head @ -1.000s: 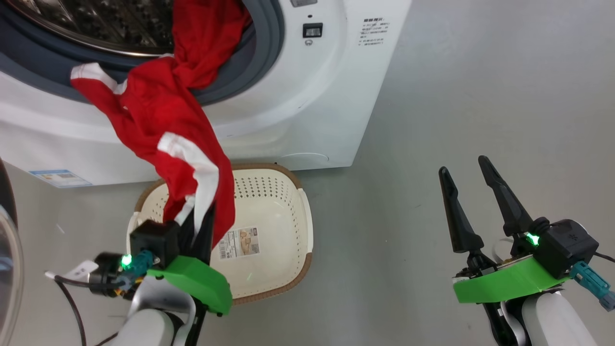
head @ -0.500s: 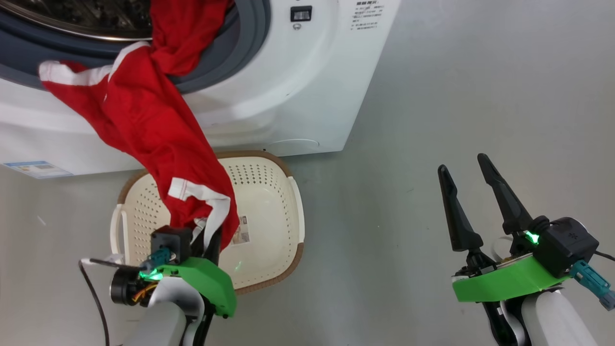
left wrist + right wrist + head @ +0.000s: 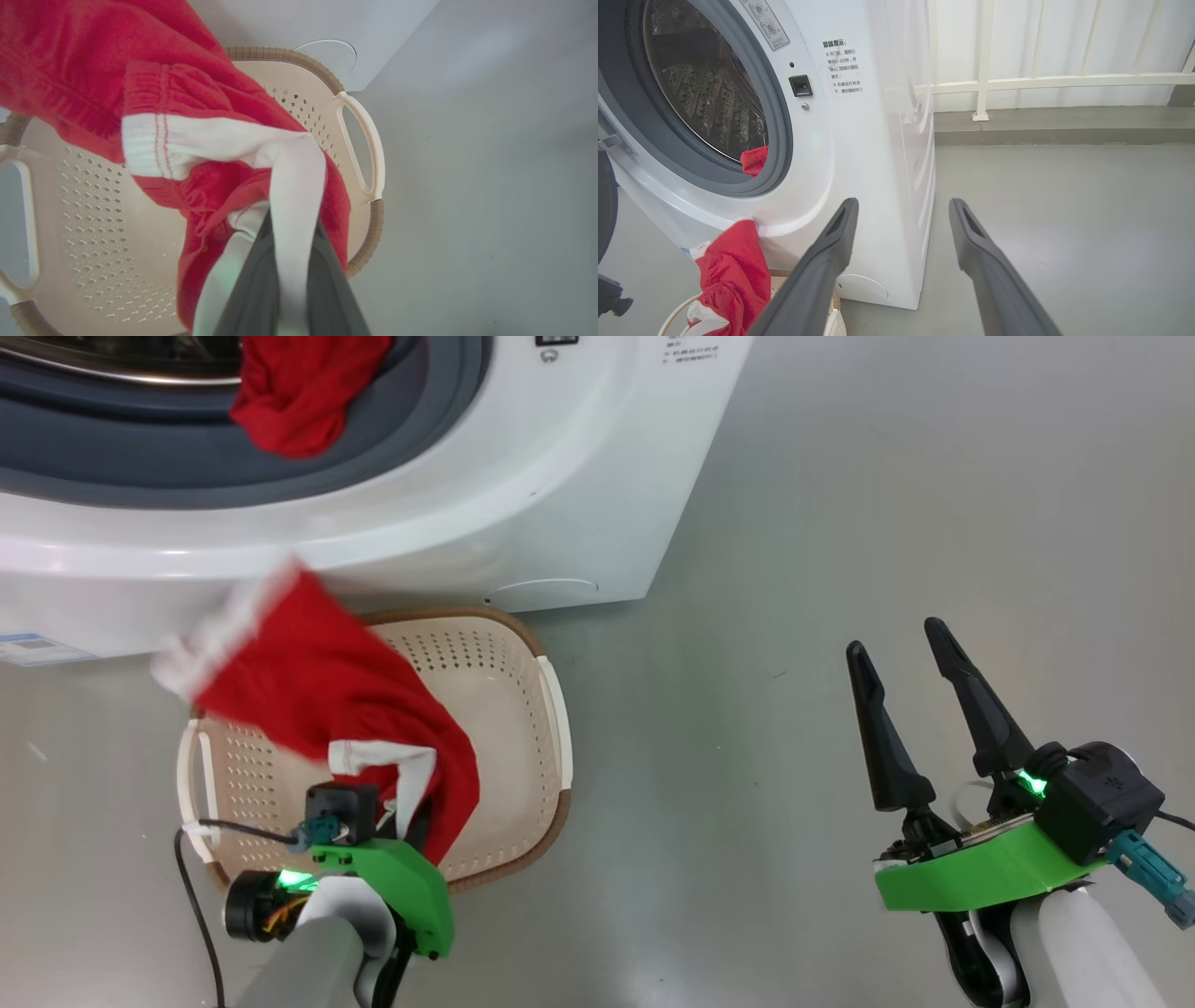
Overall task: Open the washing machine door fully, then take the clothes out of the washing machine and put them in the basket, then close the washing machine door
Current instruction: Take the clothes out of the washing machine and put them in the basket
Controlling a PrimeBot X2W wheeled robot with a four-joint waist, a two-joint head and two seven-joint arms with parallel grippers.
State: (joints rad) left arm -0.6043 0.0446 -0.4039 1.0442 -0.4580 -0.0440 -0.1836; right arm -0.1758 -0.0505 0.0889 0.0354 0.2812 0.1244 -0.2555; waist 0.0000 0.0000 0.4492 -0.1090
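Observation:
My left gripper (image 3: 411, 817) is shut on a red garment with white trim (image 3: 317, 691), one of the clothes, which hangs over the cream basket (image 3: 553, 728). In the left wrist view a white strip of the garment (image 3: 187, 102) drapes over the shut fingers (image 3: 322, 289) above the basket (image 3: 362, 140). More red fabric (image 3: 299, 392) lies in the mouth of the washing machine (image 3: 485, 495), on the grey gasket. The drum opening (image 3: 705, 93) is uncovered. A dark slice at the left edge looks like the door rim (image 3: 605, 205). My right gripper (image 3: 893, 637) is open and holds nothing, out over the floor.
The basket stands on the grey floor (image 3: 840, 476) right against the washer's front. To the right of the machine the floor runs to a low step and a white railing (image 3: 1017, 84). A blue label (image 3: 33, 649) sits low on the washer.
The held garment's far end has slipped out of the drum and now hangs free over the basket. The head camera has shifted. My right gripper stays open in place.

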